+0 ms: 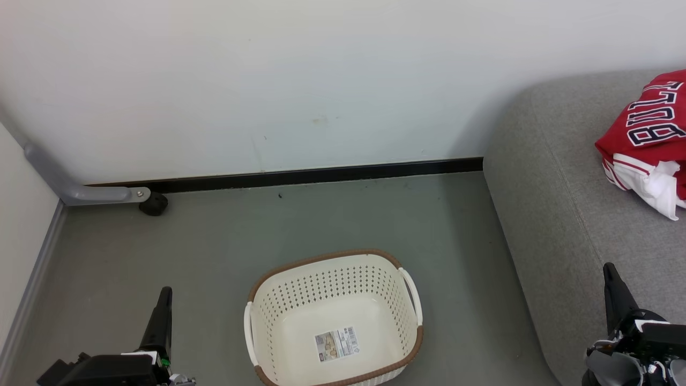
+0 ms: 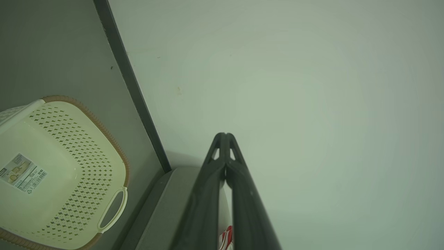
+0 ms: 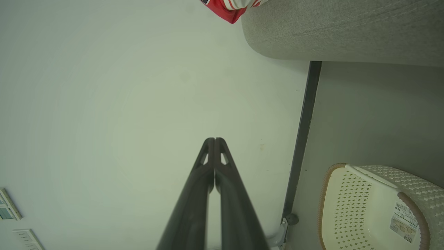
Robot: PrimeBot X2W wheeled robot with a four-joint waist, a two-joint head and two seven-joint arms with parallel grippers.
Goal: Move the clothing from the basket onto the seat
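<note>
The cream perforated basket (image 1: 332, 316) with a brown rim stands on the grey floor at bottom centre; only a label sticker shows on its bottom. The red clothing (image 1: 646, 136) with white trim and black letters lies bunched on the grey seat (image 1: 563, 214) at the right edge. My left gripper (image 1: 163, 294) is shut at the lower left, left of the basket, holding nothing. My right gripper (image 1: 610, 271) is shut at the lower right, over the seat's front part. The wrist views show both finger pairs pressed together, the left gripper (image 2: 224, 134) and right gripper (image 3: 214, 139) pointing at the wall.
A white wall with a black baseboard (image 1: 316, 174) runs behind the basket. A grey pipe bracket (image 1: 96, 194) with a small black foot (image 1: 154, 203) sits at the wall's lower left. Another wall closes the left side.
</note>
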